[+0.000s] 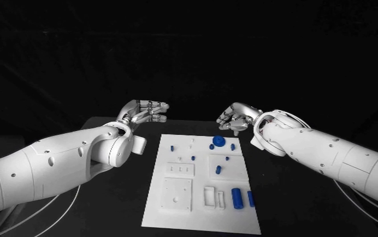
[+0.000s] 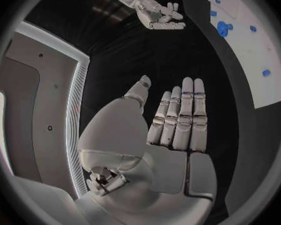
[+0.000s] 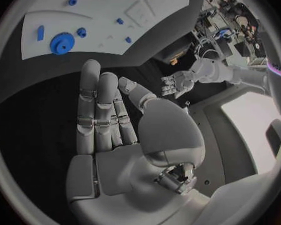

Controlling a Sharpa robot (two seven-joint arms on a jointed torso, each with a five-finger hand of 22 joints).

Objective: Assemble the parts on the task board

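The white task board [image 1: 201, 215] lies in the middle of the black table, with small blue parts on it. A blue gear [image 1: 218, 140] sits near its far edge, and it shows again as a blue gear [image 3: 62, 45] on the task board [image 3: 103, 37] in the right wrist view. Two blue cylinders [image 1: 237, 198] stand near the board's near right corner. My left hand [image 1: 144, 112] hovers beyond the board's far left corner, fingers extended together, holding nothing. My right hand [image 1: 237, 119] hangs beyond the far right corner, near the gear, also empty. The left hand [image 2: 172, 130] and right hand [image 3: 112, 120] show flat palms.
The board has several recessed slots, one rectangular slot [image 1: 210, 196] near the cylinders and a square plate [image 1: 176, 194] at the near left. Black table [image 1: 126, 204] surface surrounds the board on both sides. The task board [image 2: 253, 50] edge curves through the left wrist view.
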